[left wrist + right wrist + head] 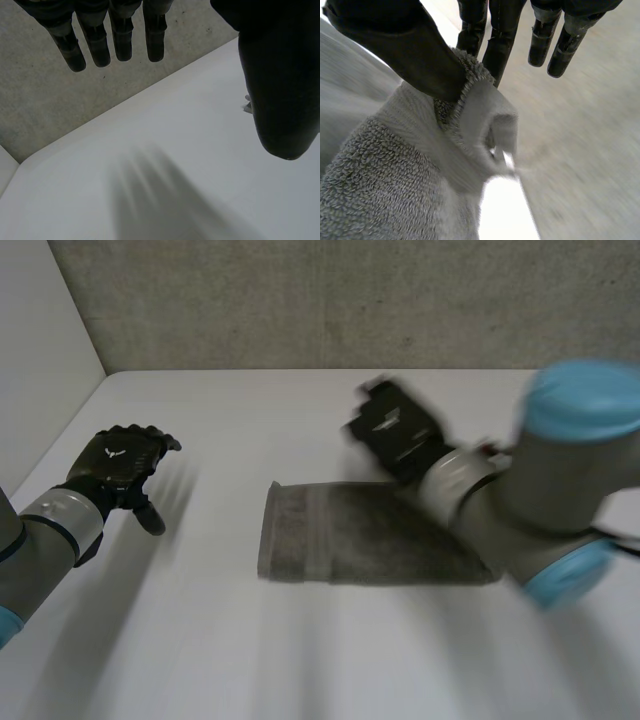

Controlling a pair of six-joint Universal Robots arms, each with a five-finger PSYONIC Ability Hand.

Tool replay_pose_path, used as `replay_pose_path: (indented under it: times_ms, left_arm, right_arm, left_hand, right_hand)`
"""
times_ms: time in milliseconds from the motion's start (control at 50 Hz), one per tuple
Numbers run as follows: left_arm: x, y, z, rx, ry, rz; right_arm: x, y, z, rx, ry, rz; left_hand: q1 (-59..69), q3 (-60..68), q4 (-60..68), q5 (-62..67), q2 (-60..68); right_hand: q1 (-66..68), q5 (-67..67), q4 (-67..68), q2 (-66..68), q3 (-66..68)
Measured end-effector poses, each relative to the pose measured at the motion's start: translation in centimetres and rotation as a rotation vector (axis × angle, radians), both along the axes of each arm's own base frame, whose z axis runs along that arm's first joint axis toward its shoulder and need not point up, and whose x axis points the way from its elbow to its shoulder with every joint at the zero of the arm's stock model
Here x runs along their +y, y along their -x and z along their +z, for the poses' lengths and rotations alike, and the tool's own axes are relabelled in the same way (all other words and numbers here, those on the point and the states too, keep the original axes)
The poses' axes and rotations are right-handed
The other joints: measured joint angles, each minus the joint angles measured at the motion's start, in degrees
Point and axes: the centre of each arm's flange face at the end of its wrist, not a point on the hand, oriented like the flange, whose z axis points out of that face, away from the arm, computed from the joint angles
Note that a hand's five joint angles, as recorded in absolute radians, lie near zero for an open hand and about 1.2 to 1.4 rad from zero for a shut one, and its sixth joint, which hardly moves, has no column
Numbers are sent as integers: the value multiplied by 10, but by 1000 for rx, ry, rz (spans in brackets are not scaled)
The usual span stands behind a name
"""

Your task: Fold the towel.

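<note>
A grey towel (360,535) lies on the white table (250,660), its far right part lifted toward my right hand (395,430). In the right wrist view my right hand (415,50) pinches a banded corner of the towel (395,175) between the thumb and two fingers (497,40), and the corner curls over below the grip. Away at the table's left side, my left hand (115,465) hovers apart from the towel. Its fingers (95,45) are straight and spread, the thumb (277,90) stands apart, and nothing is held.
A rough grey wall (330,300) runs behind the table's far edge. A pale side panel (35,360) stands at the left. My right arm (560,500) reaches over the towel's right end.
</note>
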Motion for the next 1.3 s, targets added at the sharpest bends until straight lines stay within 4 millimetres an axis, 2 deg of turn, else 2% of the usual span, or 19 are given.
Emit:
replay_pose_path:
  times_ms: [40,80,140,200,300,340,420,500,520,560,620,700,760,800,900,1000,1080,1200,1300]
  left_arm:
    - [0,0,0,0,0,0]
    - [0,0,-1,-1,-2,1]
    - [0,0,-2,-1,-5,1]
    - [-1,0,-3,-2,-9,1]
    - [-1,2,-3,-1,-6,-4]
    - [-1,5,-1,0,1,-11]
    - [-1,13,5,7,22,-34]
    - [3,30,16,41,51,-77]
    - [4,32,18,47,54,-84]
    - [7,42,24,75,65,-109]
    - [12,52,30,105,73,-137]
    - [21,69,35,133,74,-186]
    - [27,79,33,137,66,-215]
    - [32,86,29,136,56,-234]
    - [38,95,21,124,37,-246]
    - [39,97,14,114,24,-233]
    - [40,96,13,112,18,-227]
    - [41,95,11,111,12,-224]
    - [41,93,10,108,3,-218]
  right_arm:
    - [24,-25,-20,37,-5,69]
    - [40,-40,-37,69,-13,113]
    - [56,-55,-63,121,-23,157]
    - [63,-60,-79,156,-28,164]
    - [60,-58,-79,158,-32,135]
    - [56,-52,-70,133,-42,110]
    - [44,-34,-48,58,-81,43]
    - [23,4,-24,-55,-159,-78]
    - [20,10,-22,-68,-171,-95]
    - [11,34,-18,-113,-221,-160]
    - [4,58,-21,-139,-276,-214]
    - [-1,93,-36,-150,-371,-276]
    - [-3,109,-47,-152,-425,-298]
    - [-3,121,-58,-154,-473,-314]
    - [-6,135,-74,-163,-535,-326]
    - [-12,138,-88,-167,-555,-324]
    - [-16,138,-94,-164,-553,-324]
    - [-20,145,-95,-164,-550,-348]
    - [-22,157,-83,-162,-528,-378]
  left_hand:
    - [0,0,0,0,0]
    - [0,0,0,0,0]
    - [0,0,0,0,0]
    - [0,0,0,0,0]
    - [-2,0,0,0,0]
    - [-2,0,0,0,0]
    - [-2,0,0,0,0]
    - [-2,0,0,0,0]
    - [-2,0,0,0,0]
    - [-2,0,0,0,0]
    - [-2,0,0,0,0]
    - [-2,0,0,0,0]
    - [-2,0,0,0,0]
    - [-2,0,0,0,0]
    - [-2,0,0,0,0]
    - [-2,0,0,0,0]
    - [-2,0,0,0,0]
    - [-2,0,0,0,0]
    - [-2,0,0,0,0]
  right_hand:
    - [1,0,0,0,0]
    - [2,0,0,0,0]
    - [-144,-142,0,-141,0]
    - [-304,-313,0,-298,0]
    - [-521,-549,0,-513,0]
    - [-591,-623,0,-590,0]
    - [-613,-628,0,-609,0]
    - [-616,-628,0,-609,0]
    - [-616,-628,0,-609,0]
    - [-617,-628,0,-609,0]
    - [-618,-628,0,-609,0]
    - [-617,-628,0,-609,0]
    - [-604,-619,0,-601,0]
    - [-560,-565,0,-558,0]
    - [-397,-407,0,-394,0]
    - [-222,-239,0,-219,0]
    - [-24,-31,0,-21,0]
    - [-8,-3,0,-6,0]
    - [-6,-3,0,-6,0]
